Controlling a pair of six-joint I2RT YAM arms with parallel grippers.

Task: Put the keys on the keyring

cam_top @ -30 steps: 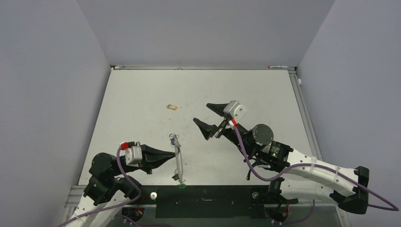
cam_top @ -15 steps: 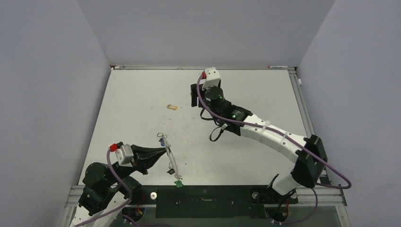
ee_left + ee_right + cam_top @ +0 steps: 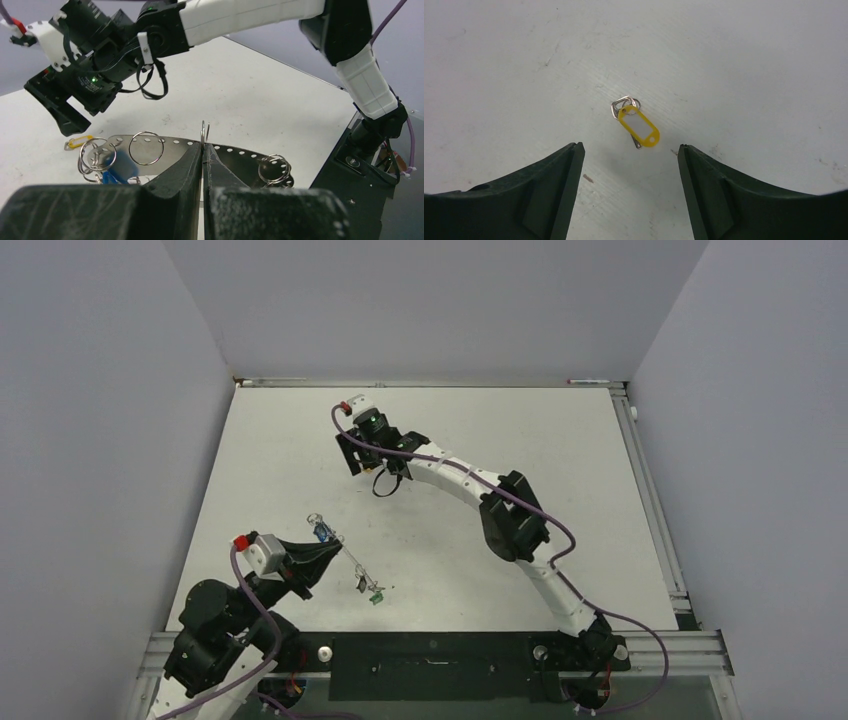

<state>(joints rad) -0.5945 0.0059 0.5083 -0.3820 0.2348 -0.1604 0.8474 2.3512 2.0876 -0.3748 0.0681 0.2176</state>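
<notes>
My left gripper is shut on the keyring, a thin silvery wire that sticks up between the closed fingertips. Seen from above, the keyring runs slantwise. A blue key hangs at its far end, and a black key and a green key hang at its near end. The yellow key, with a small ring, lies flat on the table. My right gripper stands open just short of it, one finger on each side. From above, that gripper hides the yellow key.
The white table is walled in grey on three sides. The right arm stretches diagonally across the table's middle. A black frame runs along the near edge. The left wrist view shows small split rings on a perforated silvery strip.
The right arm has swung far and to the left, from the table's middle to over the yellow key. My left gripper has shifted left, turning the keyring slantwise.
</notes>
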